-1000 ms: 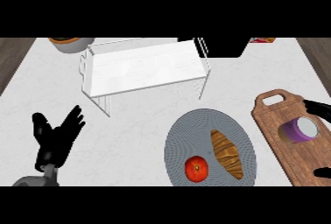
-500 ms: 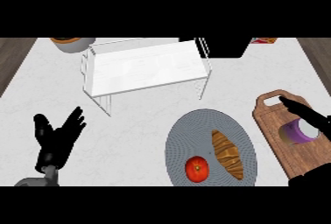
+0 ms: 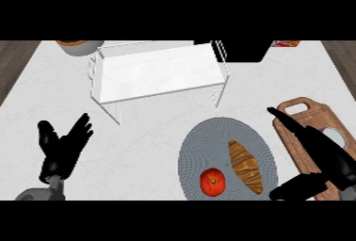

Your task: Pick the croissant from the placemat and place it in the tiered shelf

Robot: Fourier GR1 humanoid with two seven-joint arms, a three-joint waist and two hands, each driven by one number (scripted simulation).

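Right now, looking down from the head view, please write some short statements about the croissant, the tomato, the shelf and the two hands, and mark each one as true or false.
1. The croissant lies on the round grey placemat. True.
2. The tomato sits on the tiered shelf. False: it lies on the placemat, left of the croissant.
3. The right hand is open over the wooden cutting board, right of the croissant. True.
4. The right hand already holds the croissant. False: its fingers are straight and the croissant lies free on the placemat.
5. The left hand is curled round the tomato. False: it rests open at the view's left, away from the placemat.
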